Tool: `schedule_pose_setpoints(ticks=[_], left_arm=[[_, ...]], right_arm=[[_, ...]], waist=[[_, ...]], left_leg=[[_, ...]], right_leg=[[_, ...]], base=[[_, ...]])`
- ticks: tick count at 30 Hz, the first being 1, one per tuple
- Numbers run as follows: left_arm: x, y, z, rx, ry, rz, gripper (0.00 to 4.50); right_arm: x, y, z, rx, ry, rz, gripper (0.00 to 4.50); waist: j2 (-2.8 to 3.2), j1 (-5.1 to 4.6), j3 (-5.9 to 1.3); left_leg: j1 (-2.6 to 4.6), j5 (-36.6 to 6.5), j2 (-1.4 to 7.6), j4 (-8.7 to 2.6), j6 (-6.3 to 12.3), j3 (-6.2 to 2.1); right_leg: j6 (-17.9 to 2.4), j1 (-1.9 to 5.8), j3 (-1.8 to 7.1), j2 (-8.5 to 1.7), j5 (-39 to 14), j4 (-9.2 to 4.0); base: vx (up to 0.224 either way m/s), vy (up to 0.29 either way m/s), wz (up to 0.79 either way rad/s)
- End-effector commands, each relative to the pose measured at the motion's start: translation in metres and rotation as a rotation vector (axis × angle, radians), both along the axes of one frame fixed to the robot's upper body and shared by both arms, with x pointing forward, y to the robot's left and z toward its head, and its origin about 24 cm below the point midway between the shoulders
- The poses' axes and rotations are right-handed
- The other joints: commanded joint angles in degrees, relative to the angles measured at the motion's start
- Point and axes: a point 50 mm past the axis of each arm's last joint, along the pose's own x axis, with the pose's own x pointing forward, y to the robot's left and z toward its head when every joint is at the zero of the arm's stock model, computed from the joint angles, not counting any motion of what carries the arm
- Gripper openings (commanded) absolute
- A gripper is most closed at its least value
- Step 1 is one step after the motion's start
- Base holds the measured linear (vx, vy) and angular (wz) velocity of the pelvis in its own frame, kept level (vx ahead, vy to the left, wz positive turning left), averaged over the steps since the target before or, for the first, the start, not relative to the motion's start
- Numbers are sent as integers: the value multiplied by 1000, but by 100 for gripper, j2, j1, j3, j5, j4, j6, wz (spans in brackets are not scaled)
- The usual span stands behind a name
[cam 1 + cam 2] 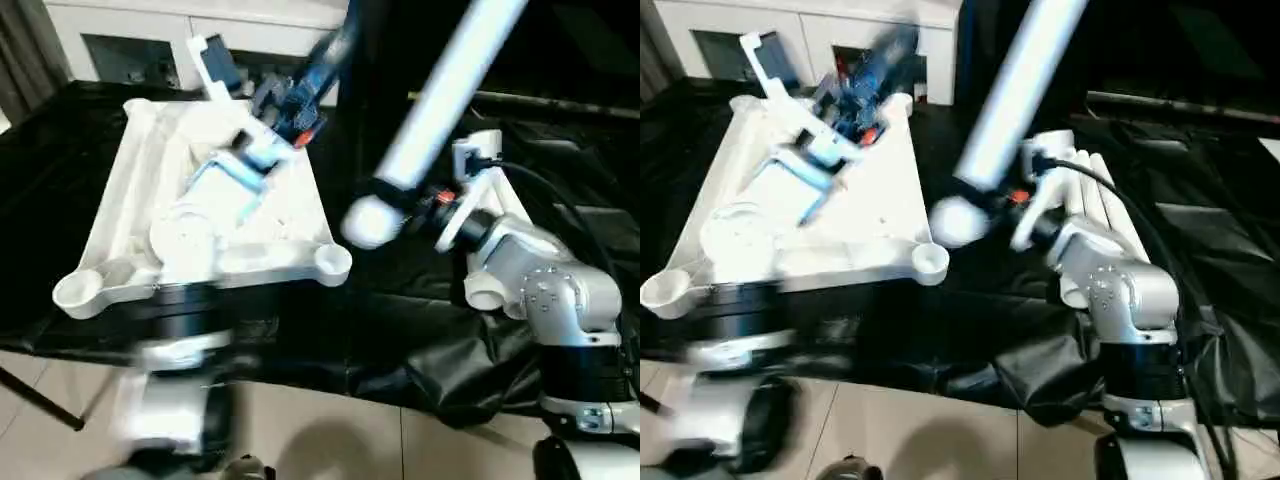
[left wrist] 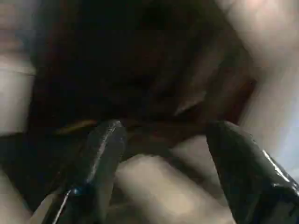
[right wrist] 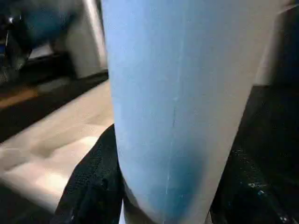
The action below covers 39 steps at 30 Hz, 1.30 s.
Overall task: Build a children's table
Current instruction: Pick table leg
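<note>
On your left, the table top (image 1: pixel 130 200) lies underside up on the black cloth (image 1: pixel 400 330), and your left gripper (image 2: pixel 159 154) hangs over it, fingers spread and empty. To the right, your right gripper (image 3: pixel 159 186) clamps a white leg (image 1: pixel 440 100) that tilts up, flared end low, just beside the top's near corner socket (image 1: pixel 330 260).

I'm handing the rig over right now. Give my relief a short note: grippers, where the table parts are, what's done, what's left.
Right gripper: shut on a white leg, held up off the cloth, rounded end toward the tabletop.
Left gripper: open, nothing between its fingers, over the tabletop.
Tabletop: underside up on the black cloth; both near corner sockets empty.
More legs lie right of the held one.
Done: one leg picked up.
Left: seat every leg; far sockets unclear.
</note>
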Motion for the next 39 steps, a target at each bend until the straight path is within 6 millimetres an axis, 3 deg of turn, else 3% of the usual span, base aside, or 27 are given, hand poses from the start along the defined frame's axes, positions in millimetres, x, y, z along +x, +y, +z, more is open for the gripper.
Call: schedule_pose_setpoints(ticks=[1, 3, 4, 8, 9, 13, 17, 18, 19, 22, 24, 28, 29, 30, 31, 32, 33, 35, 36, 37, 38, 39], left_arm=[[1, 6, -12, 191, -36, 104, 325], [-6, 19, -22, 241, -33, 155, 325], [-14, 28, -30, 300, -40, 200, 325], [-30, 36, -52, 349, -34, 285, 325], [-38, 42, -61, 332, -29, 333, 325], [-48, 46, -73, 360, -50, 388, 325], [-72, 41, -106, 321, 15, 437, 325], [-72, 39, -109, 326, 18, 438, 325], [-73, 39, -109, 326, 18, 438, 325], [-73, 33, -109, 340, 12, 419, 325], [-73, 33, -107, 337, 10, 414, 325], [-72, 37, -98, 278, -6, 422, 325], [-72, 37, -96, 262, -6, 414, 325], [-72, 37, -95, 260, -8, 411, 325], [-72, 37, -94, 260, -12, 411, 325], [-71, 37, -94, 262, -17, 412, 325], [-71, 37, -93, 265, -23, 416, 325], [-71, 36, -91, 274, -30, 402, 325], [-70, 36, -91, 276, -29, 402, 325], [-70, 36, -92, 276, -27, 401, 325], [-70, 36, -92, 275, -24, 403, 325], [-70, 37, -92, 274, -22, 404, 325]], right_arm=[[-2, 0, 5, -10, -72, -52, 190], [-5, -4, -5, -87, -92, -142, 190], [-10, -7, -16, -179, -129, -200, 190], [-20, -13, -42, -188, -15, -253, 190], [-24, -15, -49, -211, 1, -267, 190], [-29, -18, -55, -208, 19, -309, 190], [-33, -23, -73, -279, 61, -448, 190], [-33, -23, -74, -269, 56, -455, 190], [-33, -23, -74, -268, 55, -456, 190], [-35, -15, -72, -257, 5, -389, 190], [-36, -12, -70, -210, 2, -366, 190], [-40, 3, -68, -175, -1, -276, 190], [-39, 5, -69, -181, 6, -254, 190], [-39, 6, -70, -183, 7, -244, 190], [-38, 7, -70, -186, 10, -234, 190], [-38, 7, -71, -189, 11, -228, 190], [-38, 8, -71, -190, 7, -221, 190], [-37, 9, -71, -189, 2, -194, 190], [-37, 10, -71, -180, 4, -190, 190], [-36, 10, -72, -167, 18, -187, 190], [-36, 10, -72, -163, 22, -178, 190], [-36, 10, -72, -166, 21, -169, 190]], waist=[[43, 4, -462], [71, -21, -500], [75, -30, -502], [118, -56, -487], [117, -61, -456], [103, -94, -405], [48, -192, -342], [74, -194, -362], [70, -208, -364], [63, -208, -349], [72, -203, -354], [67, -194, -383], [-19, -148, -360], [49, -190, -376], [104, -191, -419], [138, -198, -406], [170, -210, -338], [194, -213, -294], [166, -226, -258], [219, -354, -134], [248, -364, -168], [265, -370, -177]], left_leg=[[142, -1009, 357, -431, -328, -215], [110, -711, 369, -405, -339, -214], [99, -537, 378, -385, -341, -200], [108, -726, 358, -373, -135, -168], [103, -901, 369, -394, -102, -169], [128, -1501, 356, -439, -177, -178], [153, -1916, 356, -470, -262, -182], [177, -1984, 338, -452, -247, -189], [149, -1977, 339, -465, -231, -204], [152, -2055, 337, -467, -224, -210], [152, -2071, 344, -467, -172, -220], [118, -1795, 361, -473, -125, -211], [-168, -1695, 259, -562, 174, -389], [-244, -1727, 201, -560, 519, -488], [-162, -1783, 184, -459, 698, -535], [-175, -1854, 191, -453, 723, -569], [-168, -2455, 192, -473, 524, -618], [-138, -2885, 167, -474, 335, -611], [-178, -3046, 142, -433, 246, -592], [544, -3971, 407, -334, -185, -538], [562, -4324, 450, -435, -356, -563], [594, -4844, 575, -676, -513, -615]], right_leg=[[-284, 261, 347, -531, -958, -479], [-538, 283, 332, -547, -427, -392], [-791, 263, 319, -529, 24, -339], [-1045, 264, 339, -515, 60, -364], [-1077, 257, 336, -514, -175, -405], [-878, 221, 337, -505, -1221, -517], [-678, 156, 346, -511, -2029, -632], [-616, 136, 355, -519, -2214, -647], [-538, 147, 350, -512, -2259, -652], [-412, 118, 343, -512, -2375, -685], [-415, 116, 349, -526, -2382, -675], [-583, 140, 351, -502, -1795, -607], [-718, 355, 149, -620, -1592, -495], [-796, 402, -11, -675, -1734, -536], [-939, 433, -93, -780, -1791, -601], [-967, 497, -155, -808, -1871, -620], [-756, 621, -308, -809, -2708, -748], [-635, 707, -380, -811, -3291, -834], [-516, 819, -416, -847, -3793, -920], [-407, 297, -414, -642, -3993, -1030], [-403, 392, -384, -551, -3729, -931], [-448, 451, -295, -439, -2892, -693]], base=[[0, 0, 0], [0, 0, 0], [0, 0, 0], [0, 0, 0], [0, 0, 0], [0, 0, 0], [0, 0, 0], [0, 0, 0], [0, 0, 0], [0, 0, 0], [0, 0, 0], [0, 0, 0], [0, 0, 0], [0, 0, 0], [13, -12, 43], [26, -15, 51], [26, -15, 51], [41, -16, 52], [55, -14, 54], [67, -9, 39], [77, 15, 12], [77, 15, 12]])
